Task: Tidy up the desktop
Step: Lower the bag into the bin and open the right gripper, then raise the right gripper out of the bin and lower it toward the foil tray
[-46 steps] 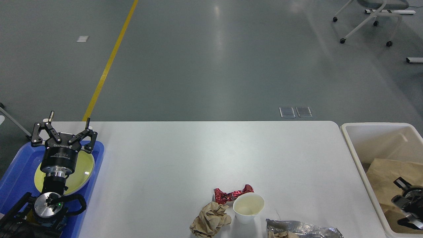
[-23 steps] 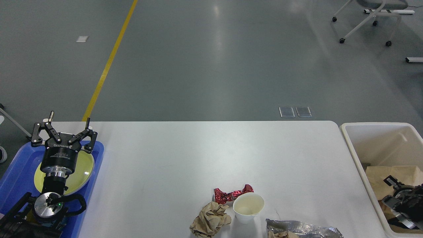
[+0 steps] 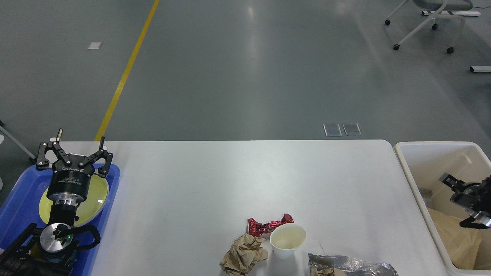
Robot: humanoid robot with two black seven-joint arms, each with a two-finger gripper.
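Clearing the remaining litter: judged the step in hand, since four pieces lie on the table while paper is already binned.
Desktop: the large flat white rectangular tabletop with rounded corners (image 3: pixel 215 180) fills the middle of the view, bare except for a cluster at its near edge.
Bin: the cream-white rectangular plastic bin (image 3: pixel 406 161) sits just beside the tabletop's right end, with brown paper (image 3: pixel 458 239) lying inside.
Tray: the blue plastic tray (image 3: pixel 19 191) at the left end holds a round yellow-green plate (image 3: pixel 98 191).
Left gripper (image 3: pixel 79 140): hangs over the tray, fingers spread apart, holding nothing.
Right gripper (image 3: pixel 456 191): sits over the bin's interior, seen dark and partly cut off; its fingers are spread apart.
Silver foil bag (image 3: pixel 351 265): nearest the bin, so probably the sensible first pick.
Crumpled brown paper ball (image 3: pixel 243 255): soft, likely to take a pinch from above.
White paper cup (image 3: pixel 287 239): upright, touching the red foil wrapper (image 3: pixel 268 226); grip the rim gently to avoid crushing it or dragging the wrapper.
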